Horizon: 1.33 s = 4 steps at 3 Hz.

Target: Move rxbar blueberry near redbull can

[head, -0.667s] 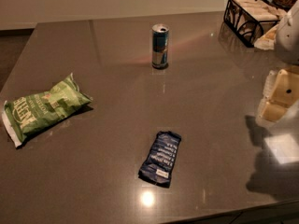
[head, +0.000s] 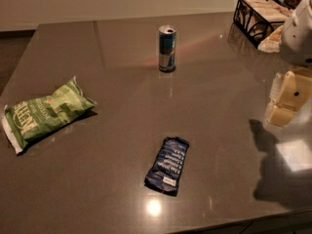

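Note:
The rxbar blueberry (head: 167,165) lies flat on the dark table (head: 122,82), near the front edge, its long side running roughly front to back. The redbull can (head: 166,48) stands upright toward the back middle of the table, well beyond the bar. My gripper (head: 288,99) hangs at the right edge of the view, above the table's right side, far from both the bar and the can. It holds nothing that I can see.
A green chip bag (head: 44,113) lies at the left side of the table. A black wire basket (head: 258,13) with napkins stands at the back right corner. The arm's shadow (head: 278,169) falls on the front right of the table.

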{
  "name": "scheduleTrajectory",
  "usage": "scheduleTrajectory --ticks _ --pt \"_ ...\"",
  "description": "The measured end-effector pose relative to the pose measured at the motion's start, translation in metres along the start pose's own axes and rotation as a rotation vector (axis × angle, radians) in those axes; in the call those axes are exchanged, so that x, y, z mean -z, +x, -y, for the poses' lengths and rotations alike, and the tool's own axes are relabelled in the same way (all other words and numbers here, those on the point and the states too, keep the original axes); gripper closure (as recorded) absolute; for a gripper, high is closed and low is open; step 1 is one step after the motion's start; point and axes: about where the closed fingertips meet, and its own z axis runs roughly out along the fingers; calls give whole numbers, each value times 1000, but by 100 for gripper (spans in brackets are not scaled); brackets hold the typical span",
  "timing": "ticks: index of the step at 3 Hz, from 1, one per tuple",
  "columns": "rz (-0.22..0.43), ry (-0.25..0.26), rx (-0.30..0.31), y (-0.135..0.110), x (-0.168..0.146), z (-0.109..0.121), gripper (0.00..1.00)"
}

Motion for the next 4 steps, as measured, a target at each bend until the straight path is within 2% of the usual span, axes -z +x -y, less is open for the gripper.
scheduleTrajectory --ticks 1,3,4 --pt "39 -74 123 -27 -22 -21 0" --pt "126 -178 360 -68 -75 -77 0" --pt "176 -242 522 -95 -111 -109 0"
